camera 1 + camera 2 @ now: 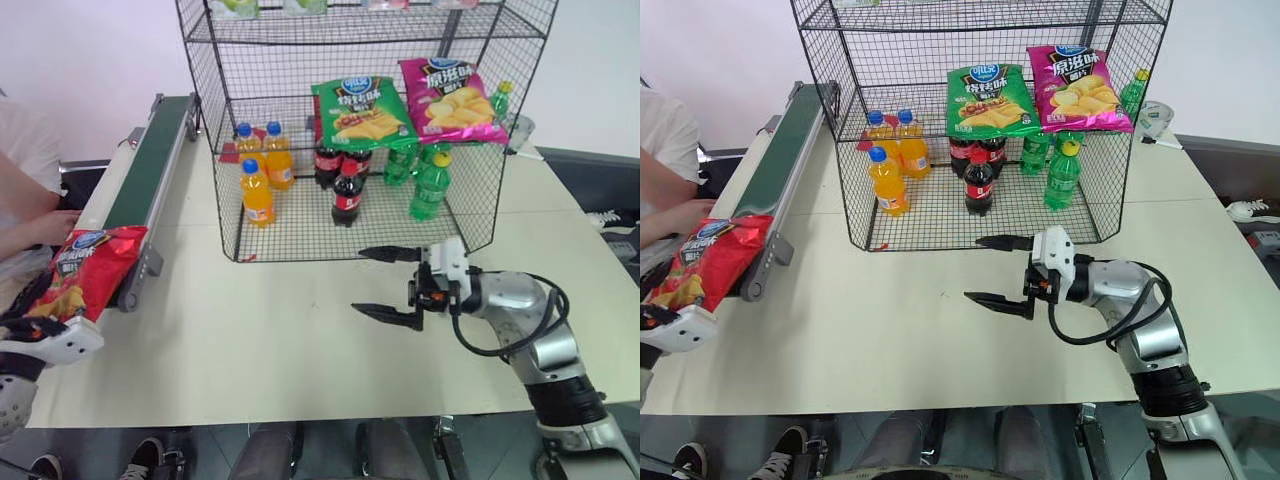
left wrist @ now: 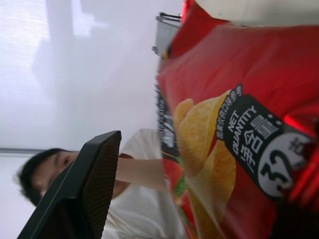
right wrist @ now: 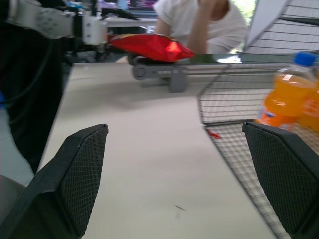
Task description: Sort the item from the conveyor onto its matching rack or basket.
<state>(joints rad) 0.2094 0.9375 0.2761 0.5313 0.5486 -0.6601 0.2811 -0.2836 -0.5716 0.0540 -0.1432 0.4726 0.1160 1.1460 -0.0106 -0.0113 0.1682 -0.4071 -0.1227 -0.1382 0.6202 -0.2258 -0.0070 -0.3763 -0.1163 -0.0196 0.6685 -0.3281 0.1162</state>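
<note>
At the conveyor's [image 1: 140,170] near end, the left end effector [image 1: 30,330] is open at the red crisp bag [image 1: 88,268].

Red crisp bag [image 1: 88,268] (yellow crisps pictured), dark-green conveyor [image 1: 150,165], black rack [image 1: 300,60]

Shiny red crisp bag [image 1: 85,268] at near end of dark-green conveyor [image 1: 148,165], black wire rack [image 1: 360,130] beyond.

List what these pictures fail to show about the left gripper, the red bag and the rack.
- Left gripper: one finger of its open jaws is hidden; in the left wrist view the red crisp bag covers it.
- Bag's logo: too small in the head views.
- Wire rack: top tier cut off by the upper edge.
</note>
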